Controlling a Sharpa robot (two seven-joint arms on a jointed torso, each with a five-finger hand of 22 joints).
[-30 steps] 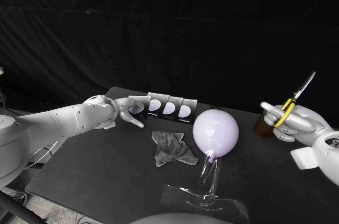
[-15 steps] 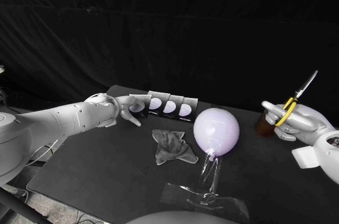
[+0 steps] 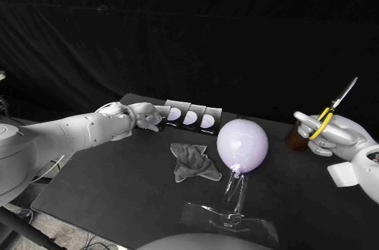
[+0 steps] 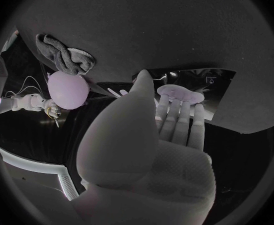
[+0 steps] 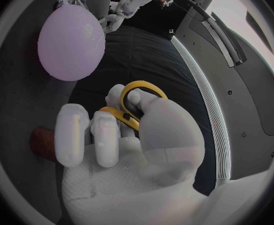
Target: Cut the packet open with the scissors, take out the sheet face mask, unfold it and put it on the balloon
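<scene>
Your left robot hand (image 3: 142, 117) is hovering at the end packet (image 4: 206, 77), fingers apart, gripping nothing; aim to pinch its upper edge firmly. Your right robot hand (image 3: 332, 135) is holding the scissors (image 3: 336, 110) aloft.

A crumpled grey cloth (image 3: 192, 162) lies on the black table (image 3: 110, 198).
</scene>
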